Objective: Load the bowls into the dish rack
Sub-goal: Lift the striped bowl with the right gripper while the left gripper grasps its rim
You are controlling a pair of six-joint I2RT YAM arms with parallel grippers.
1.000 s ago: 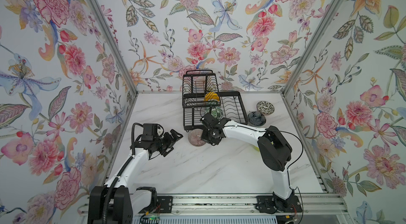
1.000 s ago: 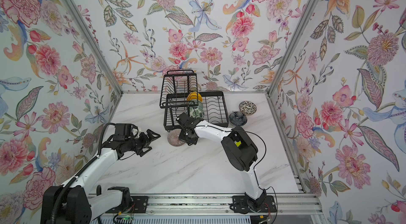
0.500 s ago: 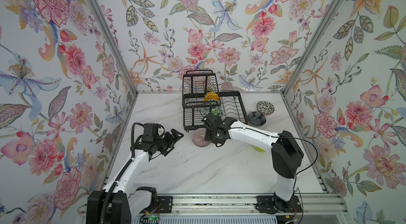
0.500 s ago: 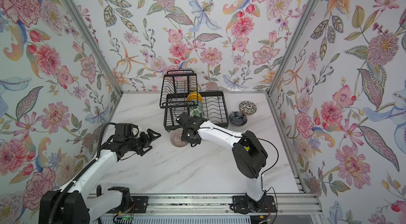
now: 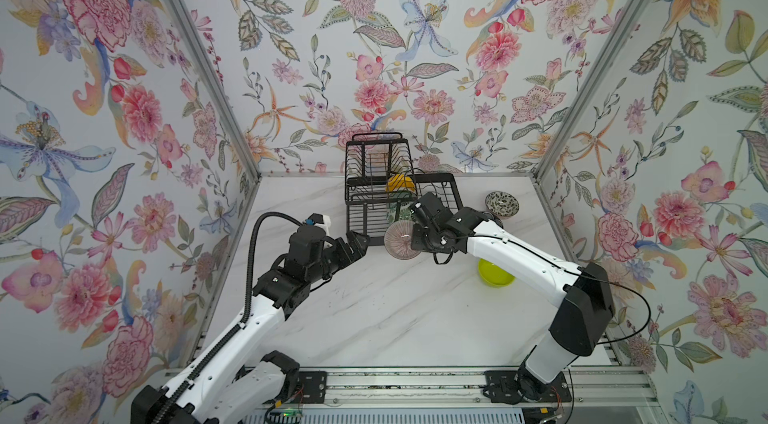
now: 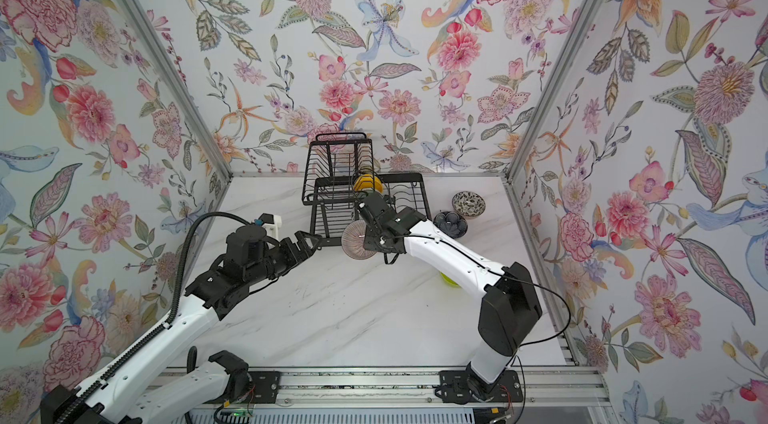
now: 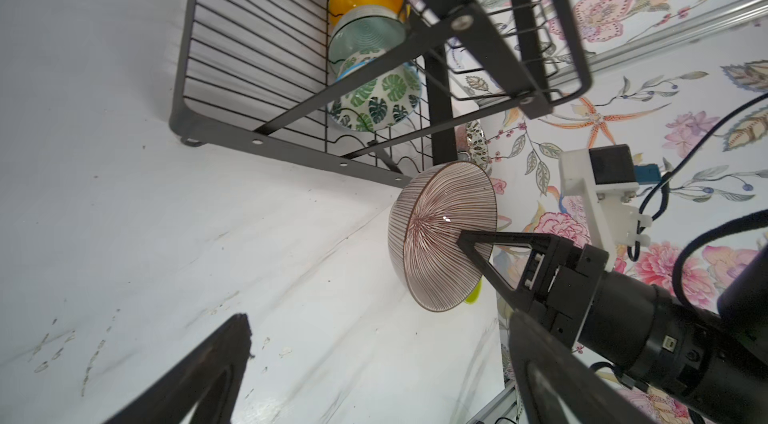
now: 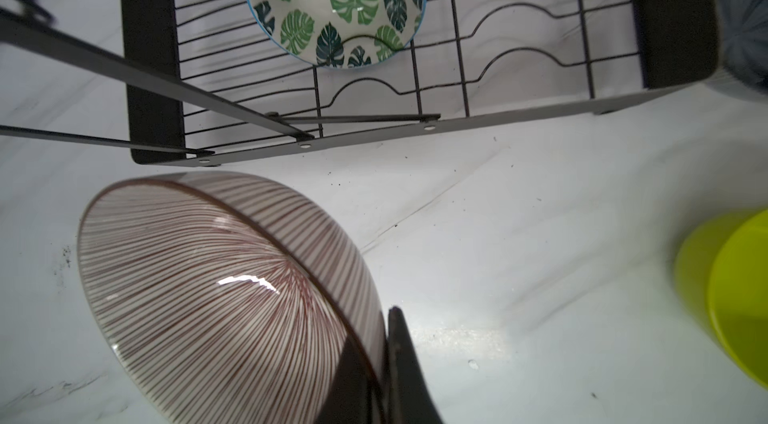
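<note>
ribbed bowl [image 5: 398, 240] has moved nearer the dish rack [image 7: 291, 150], which holds three bowls [image 7: 374, 97].

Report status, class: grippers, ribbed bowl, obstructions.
Right gripper shut on ribbed bowl. Bowl tilted before dish rack. Left gripper open, empty. Nothing between bowl and rack.

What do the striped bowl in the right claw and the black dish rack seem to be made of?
The striped bowl: probably glazed ceramic; a sharp glint sits on its glossy painted surface. The dish rack: seemingly metal wire and flat bars, matte black coating, with small fasteners.
</note>
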